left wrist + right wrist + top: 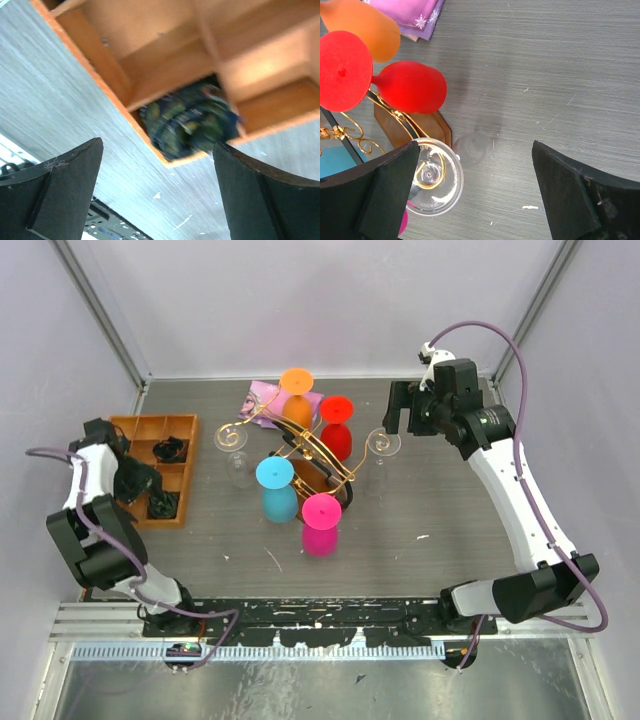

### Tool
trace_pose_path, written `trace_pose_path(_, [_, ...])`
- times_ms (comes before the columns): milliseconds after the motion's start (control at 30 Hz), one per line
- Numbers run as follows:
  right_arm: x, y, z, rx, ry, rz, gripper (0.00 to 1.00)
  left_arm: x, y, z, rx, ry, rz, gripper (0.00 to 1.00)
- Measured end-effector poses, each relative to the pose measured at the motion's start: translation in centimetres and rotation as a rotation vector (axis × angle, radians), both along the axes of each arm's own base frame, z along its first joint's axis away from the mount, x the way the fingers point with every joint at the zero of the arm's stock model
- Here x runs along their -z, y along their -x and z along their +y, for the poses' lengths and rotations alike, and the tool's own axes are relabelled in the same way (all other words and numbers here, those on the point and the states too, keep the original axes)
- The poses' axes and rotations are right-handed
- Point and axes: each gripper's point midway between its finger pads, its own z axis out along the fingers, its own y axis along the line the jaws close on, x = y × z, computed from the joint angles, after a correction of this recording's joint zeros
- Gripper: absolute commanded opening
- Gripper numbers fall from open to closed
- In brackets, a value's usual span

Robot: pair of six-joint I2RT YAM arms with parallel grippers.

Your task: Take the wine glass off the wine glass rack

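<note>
1. Wine glass [432, 176]: clear, hung foot-up on wine glass rack [387, 129], at scroll end.
2. Right gripper [475, 150] beside rack, spread wide, empty; left gripper [157, 150] likewise, well apart from rack.
3. Could snag bowl on scroll and topple rack if pulled straight up.

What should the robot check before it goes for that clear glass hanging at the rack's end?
1. Right gripper open: ok.
2. Clear glass hanging on the rack: ok.
3. Glass centred between the fingers: not ok, it sits by one finger.
4. Red glass apart from the fingers: ok.
5. Left gripper out of the way, open over the tray: ok.
</note>
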Motion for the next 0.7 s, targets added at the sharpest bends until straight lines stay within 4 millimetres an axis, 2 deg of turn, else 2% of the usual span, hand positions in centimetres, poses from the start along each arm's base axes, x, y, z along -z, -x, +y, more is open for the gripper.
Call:
trace_pose_path(100, [0.0,0.0,0.0,0.0,-0.001,-0.001,1.0,-3.6,-2.4,-1.6,0.051,-0.038,-0.106,0.98])
trace_pose_path(200, [0.0,0.0,0.0,0.0,-0.001,-0.003,1.0,-8.3,-6.7,-4.0,0.144,-0.077,-0.253,0.98])
trace_pose_path(300, [-0.1,-0.1,0.0,-0.001,-0.002,-0.003,1.0,-12.6,-11.1,-7.4,0.242,-0.081,-0.397,0.96])
trace_pose_path(367, [-0.1,0.0,0.0,-0.001,-0.003,-0.002,1.0,-14.4,-13.8,-9.2,0.29,-0.069,-0.457,0.96])
trace_pose_path(400, [-0.2,0.0,0.0,-0.002,-0.004,-0.004,1.0,-15.3,-15.8,-10.3,0.32,-0.061,-0.49,0.95])
trace_pose_path(433, [-0.3,-0.1,0.1,-0.003,-0.006,-0.006,1.0,-15.5,-17.0,-10.8,0.333,-0.056,-0.503,0.95])
trace_pose_path(533, [-0.9,-0.1,0.3,-0.009,-0.02,-0.017,1.0,-15.2,-22.3,-13.3,0.397,-0.029,-0.536,0.95])
trace_pose_path(567, [-1.1,-0.1,0.4,-0.011,-0.026,-0.021,1.0,-14.7,-24.2,-14.2,0.417,-0.019,-0.543,0.95])
trace_pose_path(700, [-1.5,-0.1,0.7,-0.014,-0.046,-0.025,1.0,-11.5,-28.6,-16.7,0.474,0.027,-0.534,0.95])
